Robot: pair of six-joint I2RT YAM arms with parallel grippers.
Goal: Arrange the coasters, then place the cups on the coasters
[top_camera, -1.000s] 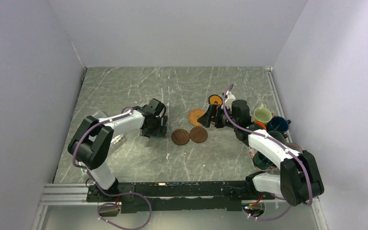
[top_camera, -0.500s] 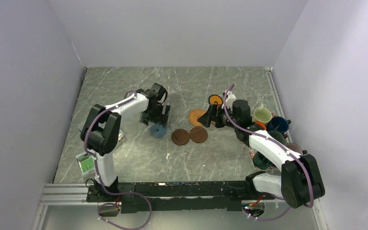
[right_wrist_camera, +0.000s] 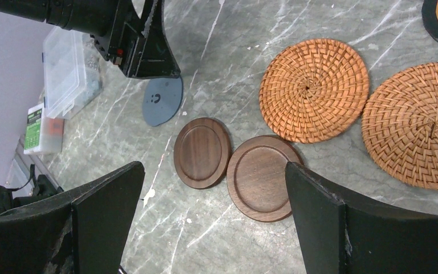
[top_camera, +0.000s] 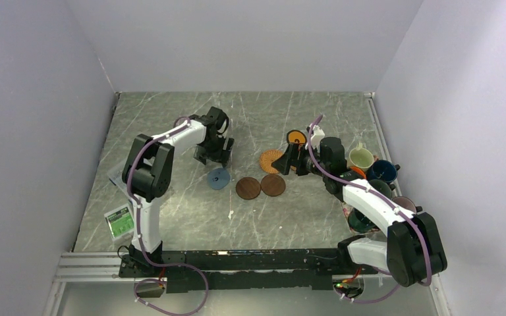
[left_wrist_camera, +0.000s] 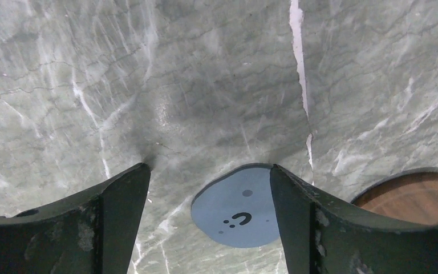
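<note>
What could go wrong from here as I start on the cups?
The dark brown coasters lie almost edge to edge, so neighbouring cups may bump handles. The right arm reaches across the crowded cups; a careless swing could tip one. The open left pincer is low over the table just behind the blue-grey coaster and could knock it if it strays.

The whole grey marble-patterned table [top_camera: 283,217] is taken in from high above its near edge, while the flat blue-grey round coaster [left_wrist_camera: 236,214] is viewed closely, almost straight down, from the left wrist and, farther off and obliquely, from the right wrist.
</note>
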